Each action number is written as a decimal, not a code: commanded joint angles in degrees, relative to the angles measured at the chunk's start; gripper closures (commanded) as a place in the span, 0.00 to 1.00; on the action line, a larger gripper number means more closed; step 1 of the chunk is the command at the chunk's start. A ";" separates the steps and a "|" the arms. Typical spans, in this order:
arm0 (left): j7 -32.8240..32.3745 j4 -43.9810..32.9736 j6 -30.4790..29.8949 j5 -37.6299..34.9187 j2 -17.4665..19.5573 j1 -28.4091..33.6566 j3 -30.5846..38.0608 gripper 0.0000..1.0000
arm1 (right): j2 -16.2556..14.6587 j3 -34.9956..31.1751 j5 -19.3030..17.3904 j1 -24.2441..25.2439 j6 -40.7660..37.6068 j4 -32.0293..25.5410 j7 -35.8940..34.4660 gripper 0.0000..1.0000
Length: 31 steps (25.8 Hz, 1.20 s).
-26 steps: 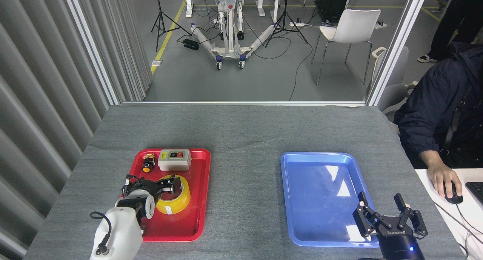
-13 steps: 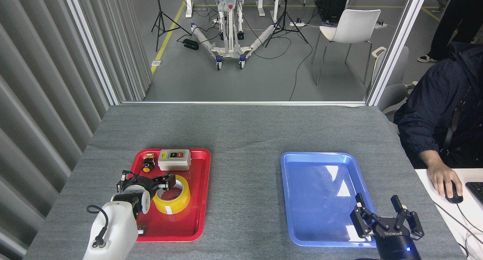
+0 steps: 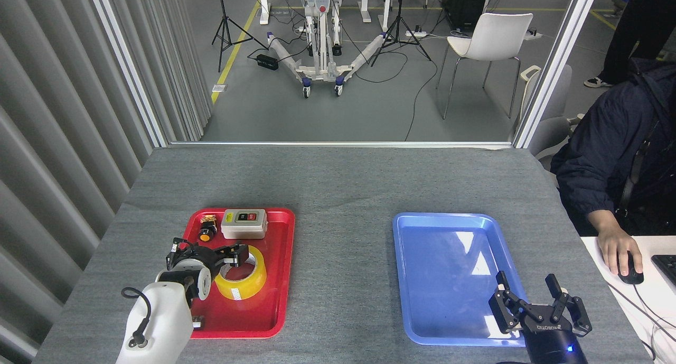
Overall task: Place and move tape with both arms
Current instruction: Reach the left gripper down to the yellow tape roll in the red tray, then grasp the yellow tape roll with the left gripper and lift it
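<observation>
The yellow tape roll (image 3: 249,283) lies flat in the near half of the red tray (image 3: 283,279). My left gripper (image 3: 235,254) reaches in from the left and hangs over the roll's far-left rim, its dark fingers covering part of the white core. The fingers are spread wide open. My right gripper (image 3: 534,301) stands open at the near right corner of the blue tray (image 3: 449,258), which holds nothing, and nothing is between its fingers.
A grey switch box (image 3: 244,224) and a small yellow push button (image 3: 205,232) sit at the far end of the red tray. At the right, a person's hand (image 3: 615,250) rests on a mouse on a white desk. Grey slatted wall runs along the left.
My left arm has drawn slightly left and back, with its gripper shifting toward the roll's far-left rim. My right gripper has hardly moved.
</observation>
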 commanded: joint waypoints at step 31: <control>-10.53 11.04 -3.09 0.47 0.23 -8.20 0.44 0.00 | 0.01 0.01 -0.02 0.97 0.11 0.02 -0.01 0.00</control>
